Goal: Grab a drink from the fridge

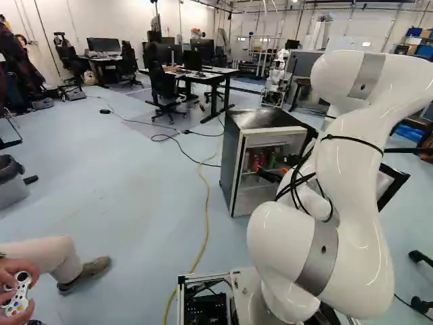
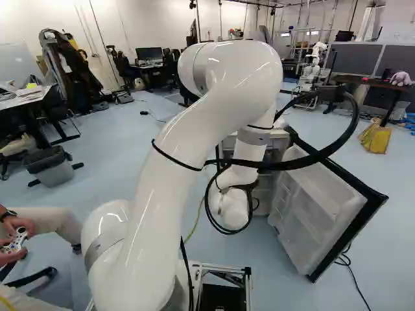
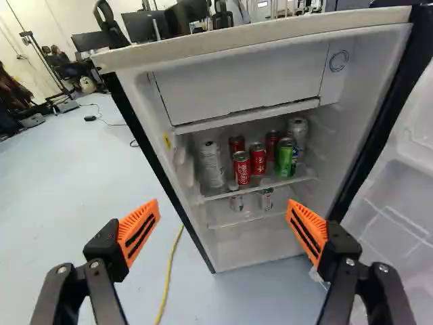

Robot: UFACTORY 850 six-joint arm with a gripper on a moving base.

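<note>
Fridge [image 1: 231, 162] has blk sides, wht interior; door [image 2: 314, 207] is wht w/ blk edging. Red cans [image 3: 241, 169] carry wht lettering; one can [image 3: 285, 159] is grn, tall cans [image 3: 211, 166] whitish. Arm [image 1: 352, 162] is wht w/ grey bands; gripper [image 1: 272, 170] blk, pads [image 3: 140, 227] orange w/ blk stripes. Floor [image 3: 67, 189] is lt blue, cable [image 3: 168, 274] yellow.

One fridge [image 3: 243, 257], four red cans [image 3: 241, 168], one green can [image 3: 285, 158], perhaps two pale cans [image 3: 266, 198] lower down, one game controller [image 1: 18, 294] near left
</note>
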